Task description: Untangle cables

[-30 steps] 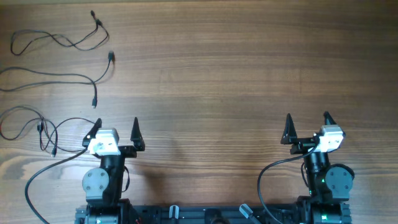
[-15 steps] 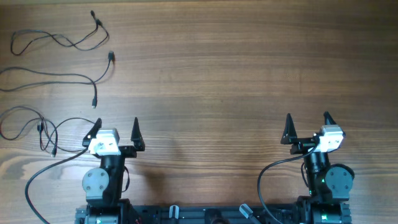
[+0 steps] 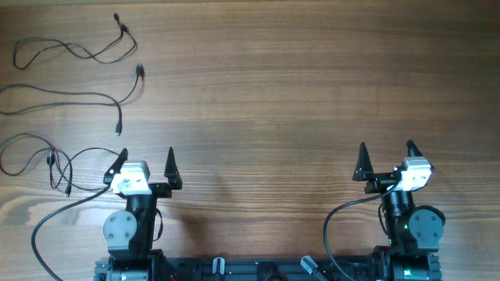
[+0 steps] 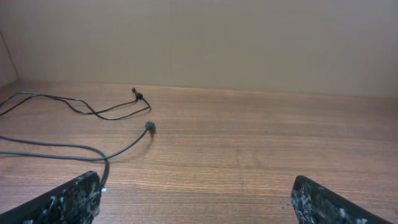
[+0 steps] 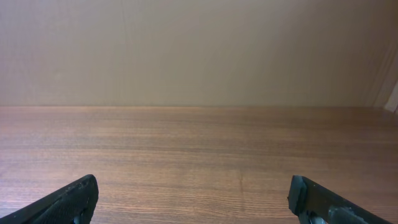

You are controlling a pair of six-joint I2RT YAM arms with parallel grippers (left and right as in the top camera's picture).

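Observation:
Three thin black cables lie apart at the table's left side. One cable (image 3: 74, 51) curls at the far left corner and shows in the left wrist view (image 4: 93, 111). A second cable (image 3: 86, 97) runs below it, also in the left wrist view (image 4: 118, 152). A third cable (image 3: 47, 156) loops at the left edge, beside my left arm. My left gripper (image 3: 145, 160) is open and empty at the near left, its fingers wide apart in its wrist view (image 4: 196, 205). My right gripper (image 3: 386, 153) is open and empty at the near right, over bare wood (image 5: 193, 202).
The wooden table (image 3: 297, 94) stretches between both arms. A thicker black arm cable (image 3: 55, 212) trails from the left arm's wrist, another (image 3: 340, 215) from the right arm's wrist. A beige wall (image 5: 199, 50) stands behind the table's far edge.

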